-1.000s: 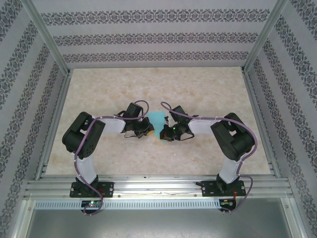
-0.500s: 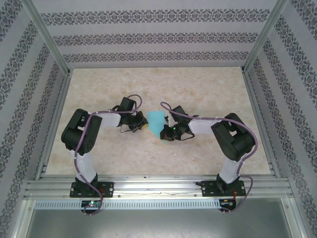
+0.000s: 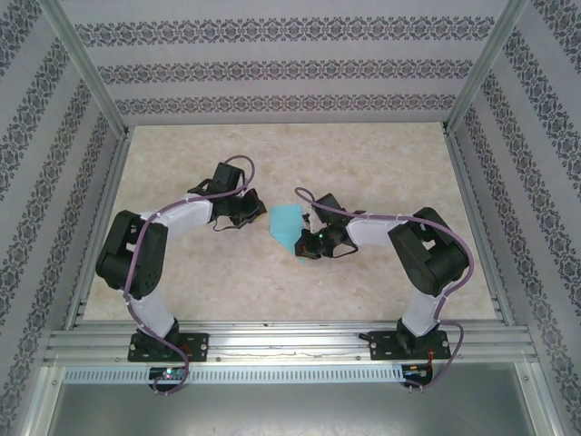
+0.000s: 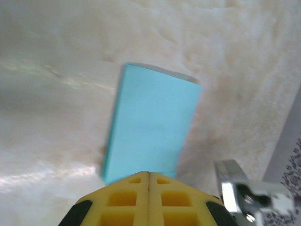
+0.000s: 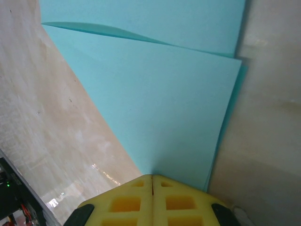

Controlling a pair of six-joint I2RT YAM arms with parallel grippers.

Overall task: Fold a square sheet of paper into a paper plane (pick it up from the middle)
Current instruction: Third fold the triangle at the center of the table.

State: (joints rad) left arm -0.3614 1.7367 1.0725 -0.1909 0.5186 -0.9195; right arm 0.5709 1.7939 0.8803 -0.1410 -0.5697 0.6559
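Find the square sheet of paper point(image 3: 287, 223) near the middle of the desk point(image 3: 381, 154), already folded into a narrower angular shape of flat layers. Pinned at its 5 o'clock corner by the right pincer point(image 3: 302, 247), shut tight and tipped down onto the pointed end. Seen close from the right wrist as closed yellow tips point(image 5: 141, 188) meeting the turquoise layers point(image 5: 155, 108) right at the point. Cannot tell whether nipped between the tips or merely pressed against the desk. Probably kept there as an anchor, to stop so thin a sheet sliding or springing open while the other arm repositions.

Look to 9 o'clock of the paper for the left pincer point(image 3: 259, 211), likewise fully shut, gripping nothing, just beside the sheet's edge. From the left wrist, aimed straight along the folded strip point(image 4: 153, 127), with closed tips point(image 4: 141, 190) lined up on its near end. Likely readying to press down or run a crease.

Against a second ago, note the left pincer drawn off from the sheet's 8 o'clock edge toward 10 o'clock, with the elbow swung outward and more turquoise uncovered. No shift in the right pincer, nor in the paper's spot.
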